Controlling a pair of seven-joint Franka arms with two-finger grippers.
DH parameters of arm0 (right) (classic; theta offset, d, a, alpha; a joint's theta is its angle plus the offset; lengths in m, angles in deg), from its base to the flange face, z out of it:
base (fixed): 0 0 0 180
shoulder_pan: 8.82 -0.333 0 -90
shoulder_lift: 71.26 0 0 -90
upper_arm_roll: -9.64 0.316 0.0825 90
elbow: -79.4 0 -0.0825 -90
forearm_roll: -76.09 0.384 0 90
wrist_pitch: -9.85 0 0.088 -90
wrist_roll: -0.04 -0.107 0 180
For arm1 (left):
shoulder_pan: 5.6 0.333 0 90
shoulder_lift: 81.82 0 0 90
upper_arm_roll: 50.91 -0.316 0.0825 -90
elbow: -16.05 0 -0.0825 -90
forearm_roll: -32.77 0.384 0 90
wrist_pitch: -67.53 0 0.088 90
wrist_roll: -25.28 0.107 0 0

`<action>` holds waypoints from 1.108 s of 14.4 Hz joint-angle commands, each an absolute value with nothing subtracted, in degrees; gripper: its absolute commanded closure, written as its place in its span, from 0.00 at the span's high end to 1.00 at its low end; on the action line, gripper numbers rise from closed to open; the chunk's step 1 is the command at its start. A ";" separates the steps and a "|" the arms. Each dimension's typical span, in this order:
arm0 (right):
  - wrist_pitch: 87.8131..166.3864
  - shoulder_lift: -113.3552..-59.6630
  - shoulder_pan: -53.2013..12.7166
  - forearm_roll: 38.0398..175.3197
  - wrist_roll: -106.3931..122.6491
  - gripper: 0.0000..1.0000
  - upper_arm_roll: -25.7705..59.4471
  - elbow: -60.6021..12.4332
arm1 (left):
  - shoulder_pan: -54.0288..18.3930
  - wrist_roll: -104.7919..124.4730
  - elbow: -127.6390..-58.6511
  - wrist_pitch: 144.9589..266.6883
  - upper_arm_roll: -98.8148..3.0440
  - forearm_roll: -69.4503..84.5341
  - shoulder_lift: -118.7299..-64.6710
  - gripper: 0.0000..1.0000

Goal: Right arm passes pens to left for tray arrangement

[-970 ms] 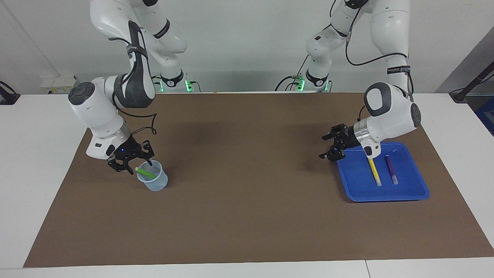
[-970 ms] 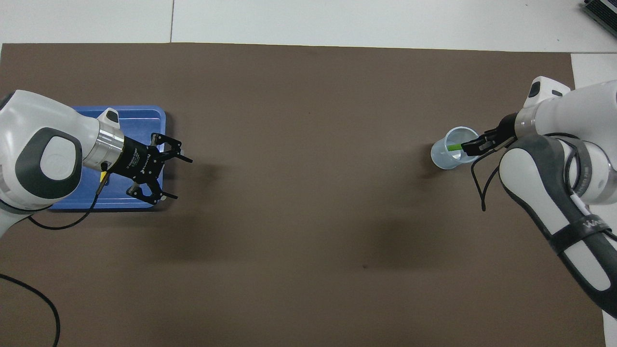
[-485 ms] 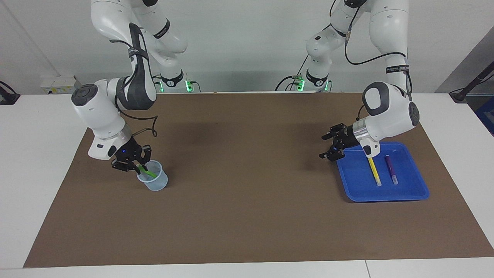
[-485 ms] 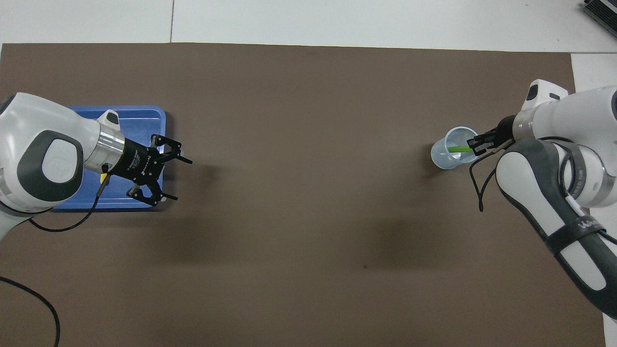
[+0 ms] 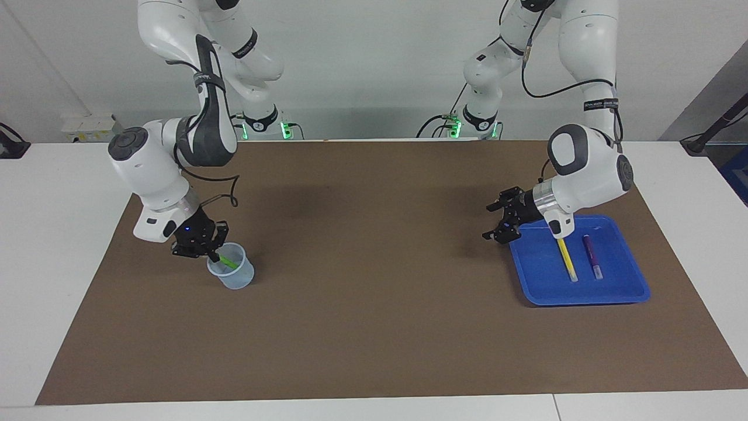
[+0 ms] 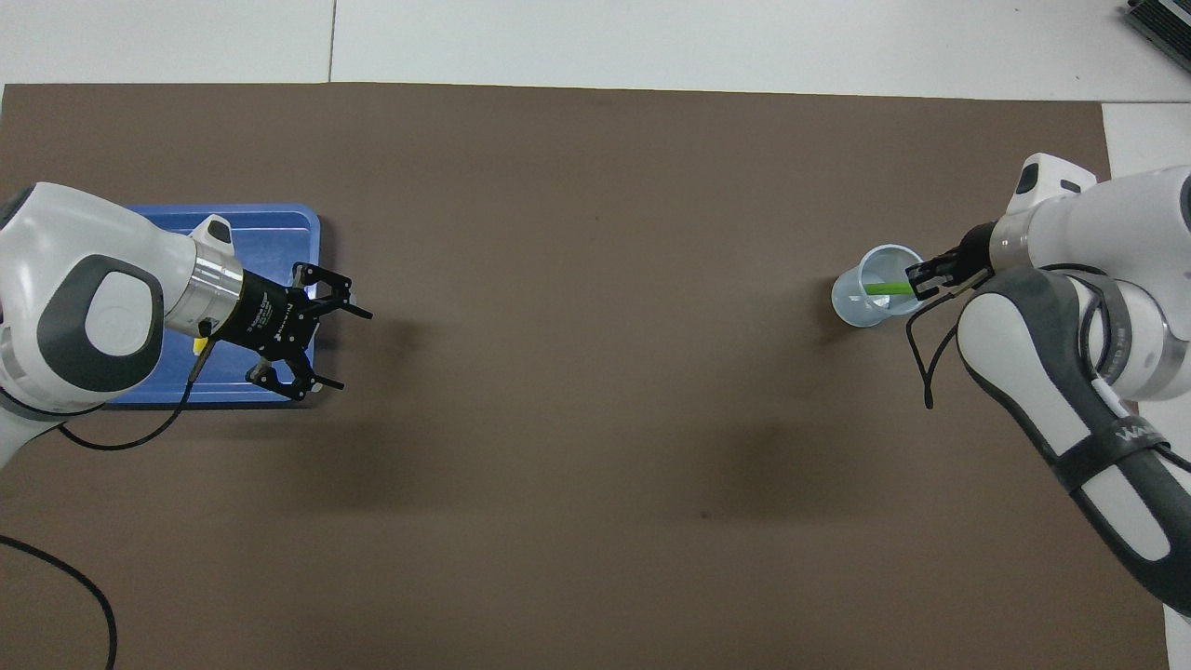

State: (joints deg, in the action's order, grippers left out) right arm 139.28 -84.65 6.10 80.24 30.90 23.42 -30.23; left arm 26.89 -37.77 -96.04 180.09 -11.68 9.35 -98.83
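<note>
The green pen (image 5: 228,262) leans inside a small translucent cup (image 5: 235,277) near the right arm's end of the table. My right gripper (image 5: 209,252) is at the cup's rim, shut on the green pen's (image 6: 884,288) upper end. The blue tray (image 5: 543,275) lies toward the left arm's end, with the yellow pen (image 5: 566,259) and the purple pen (image 5: 591,255) side by side in it. My left gripper (image 5: 488,221) hangs open and holds nothing, over the tray's (image 6: 270,223) edge that faces mid-table. In the overhead view the left arm hides most of the tray's pens.
A brown mat (image 5: 374,327) covers the table between the cup (image 6: 861,302) and the tray. A black cable (image 6: 56,568) trails from the left arm over the mat on the robots' side of the tray.
My right gripper has shut on the green pen's upper end at the cup. The pen now stands steeper in the cup. My left arm has barely moved.
</note>
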 commanded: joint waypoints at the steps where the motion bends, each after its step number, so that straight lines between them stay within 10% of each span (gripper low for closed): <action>1: 139.14 -84.53 7.09 79.25 31.77 0.60 24.14 -30.46 | 26.57 -37.47 -98.12 181.26 -12.24 8.42 -96.49 0.96; 12: 139.85 -83.82 8.06 79.34 32.03 0.50 24.14 -33.01 | 26.65 -37.38 -98.12 181.35 -12.24 8.60 -96.49 0.96; 16: 139.05 -83.82 8.06 79.34 32.03 0.14 24.05 -32.75 | 26.74 -37.29 -98.20 181.43 -12.24 8.77 -96.49 0.96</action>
State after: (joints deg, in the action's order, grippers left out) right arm 139.26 -84.65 7.11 80.24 30.92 23.39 -31.86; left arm 26.89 -37.76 -96.12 180.26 -11.71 9.35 -98.76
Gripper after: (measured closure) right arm 0.586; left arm 0.035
